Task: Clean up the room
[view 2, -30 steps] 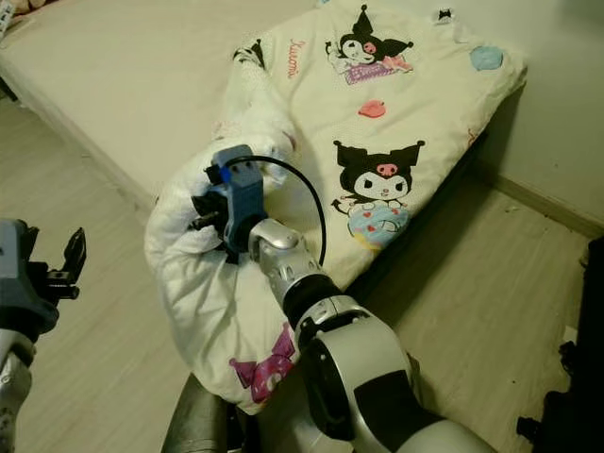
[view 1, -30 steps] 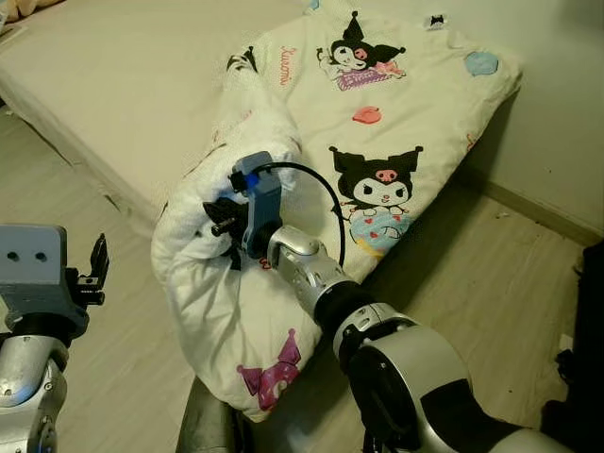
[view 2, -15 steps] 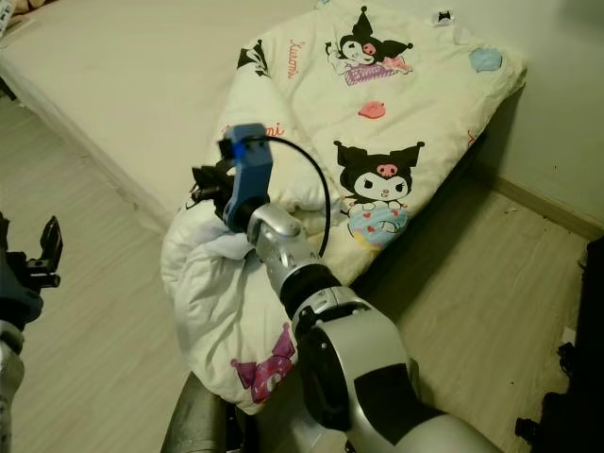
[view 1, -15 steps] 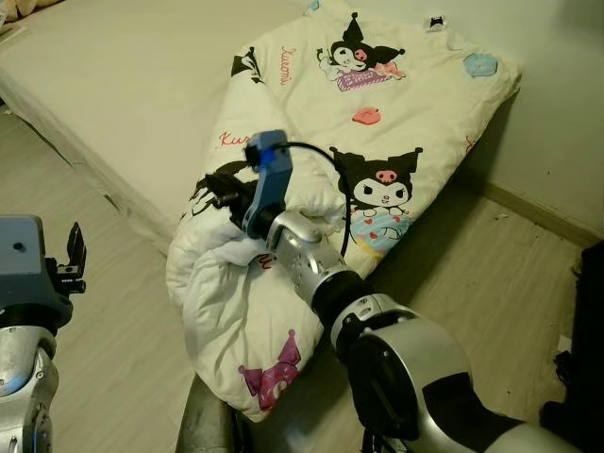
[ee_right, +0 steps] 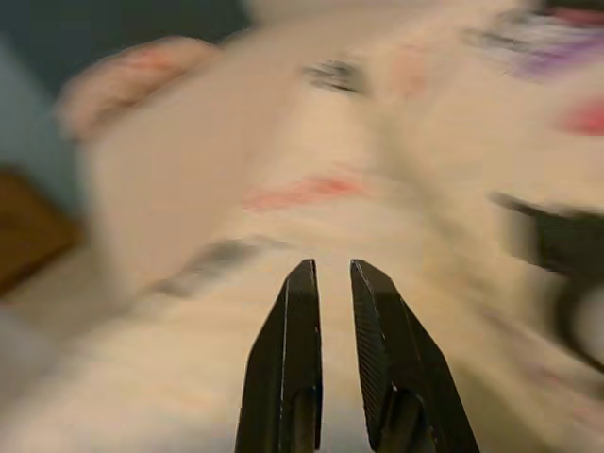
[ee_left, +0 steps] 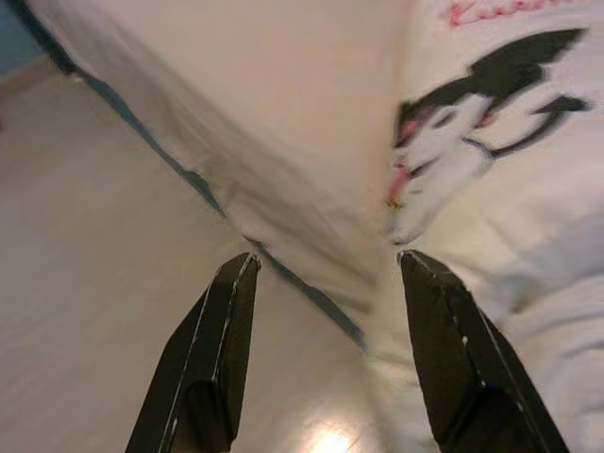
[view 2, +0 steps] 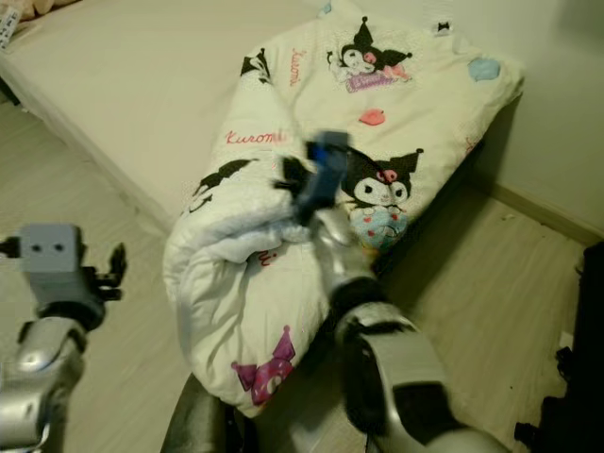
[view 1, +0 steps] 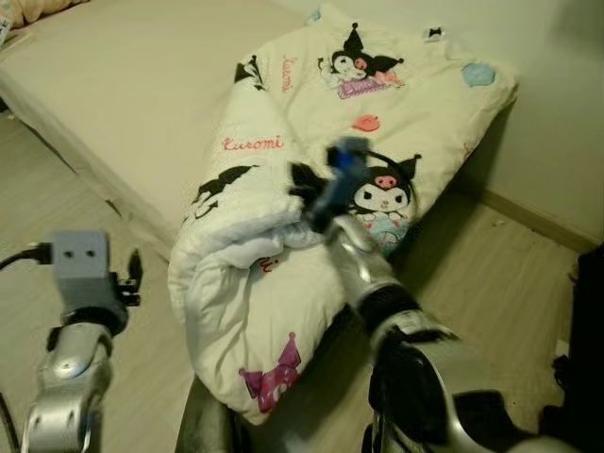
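A white quilt (view 1: 274, 104) printed with black cartoon figures and pink lettering lies bunched over the corner of the bare mattress (view 1: 123, 66), its lower fold hanging to the floor. My right gripper (view 1: 302, 179) hovers blurred over the quilt's middle fold. In the right wrist view its fingers (ee_right: 293, 359) stand almost together with nothing seen between them. My left gripper (view 1: 132, 278) is low at the left, over the wooden floor beside the bed's edge. Its fingers (ee_left: 222, 359) are spread open and empty, pointing at the mattress side and the quilt (ee_left: 491, 189).
Pale wooden floor (view 1: 491, 274) runs around the bed corner. A wall with a baseboard (view 1: 538, 212) closes the right side. A dark object (view 1: 590, 368) sits at the right edge. A pillow corner (view 1: 24, 9) shows at the bed's far left.
My right gripper has swung from the quilt's rolled left edge up and to the right; the fold now lies flatter on the bed. My left arm has moved inward toward the quilt.
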You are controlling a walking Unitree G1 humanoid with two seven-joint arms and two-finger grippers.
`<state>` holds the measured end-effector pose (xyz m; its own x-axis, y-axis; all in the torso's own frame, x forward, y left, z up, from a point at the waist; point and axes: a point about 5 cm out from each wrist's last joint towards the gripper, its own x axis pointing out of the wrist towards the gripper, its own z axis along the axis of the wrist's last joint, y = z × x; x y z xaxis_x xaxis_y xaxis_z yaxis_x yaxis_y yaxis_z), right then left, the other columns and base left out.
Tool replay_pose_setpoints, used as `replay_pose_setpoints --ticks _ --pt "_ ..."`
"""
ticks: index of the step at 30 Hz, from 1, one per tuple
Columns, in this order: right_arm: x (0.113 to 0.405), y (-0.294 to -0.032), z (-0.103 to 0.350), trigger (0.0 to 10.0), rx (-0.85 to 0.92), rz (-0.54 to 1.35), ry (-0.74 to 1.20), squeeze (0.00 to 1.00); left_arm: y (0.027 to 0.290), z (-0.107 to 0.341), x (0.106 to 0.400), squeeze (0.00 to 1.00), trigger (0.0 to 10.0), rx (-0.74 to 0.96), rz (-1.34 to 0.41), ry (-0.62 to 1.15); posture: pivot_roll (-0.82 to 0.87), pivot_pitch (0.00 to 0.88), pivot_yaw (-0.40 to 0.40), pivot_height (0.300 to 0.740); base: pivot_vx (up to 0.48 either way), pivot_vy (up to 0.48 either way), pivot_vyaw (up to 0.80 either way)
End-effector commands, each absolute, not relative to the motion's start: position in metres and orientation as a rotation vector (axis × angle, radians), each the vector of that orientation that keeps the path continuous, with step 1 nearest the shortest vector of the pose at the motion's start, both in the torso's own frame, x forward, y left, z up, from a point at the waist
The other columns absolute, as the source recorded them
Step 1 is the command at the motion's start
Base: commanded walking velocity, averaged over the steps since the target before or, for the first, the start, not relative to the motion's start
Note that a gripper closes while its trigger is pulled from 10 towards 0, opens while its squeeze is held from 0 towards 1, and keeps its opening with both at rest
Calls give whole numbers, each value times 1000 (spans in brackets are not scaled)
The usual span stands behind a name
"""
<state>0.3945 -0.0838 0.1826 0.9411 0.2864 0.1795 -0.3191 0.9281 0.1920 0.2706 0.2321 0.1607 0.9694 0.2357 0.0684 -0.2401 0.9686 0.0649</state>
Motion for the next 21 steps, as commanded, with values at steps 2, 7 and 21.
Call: replay_pose_setpoints --ticks 2,7,21 --pt "389 -91 176 10000 172 288 -166 0 229 152 272 0 10000 77 242 -30 19 222 70 582 0 0 0" --pt "382 -116 157 10000 156 225 -136 0 224 150 276 0 10000 77 229 -29 -2 225 81 582 0 0 0" --pt "390 -118 137 10000 514 221 64 1000 234 163 269 0 10000 111 200 -91 86 281 74 582 0 0 0"
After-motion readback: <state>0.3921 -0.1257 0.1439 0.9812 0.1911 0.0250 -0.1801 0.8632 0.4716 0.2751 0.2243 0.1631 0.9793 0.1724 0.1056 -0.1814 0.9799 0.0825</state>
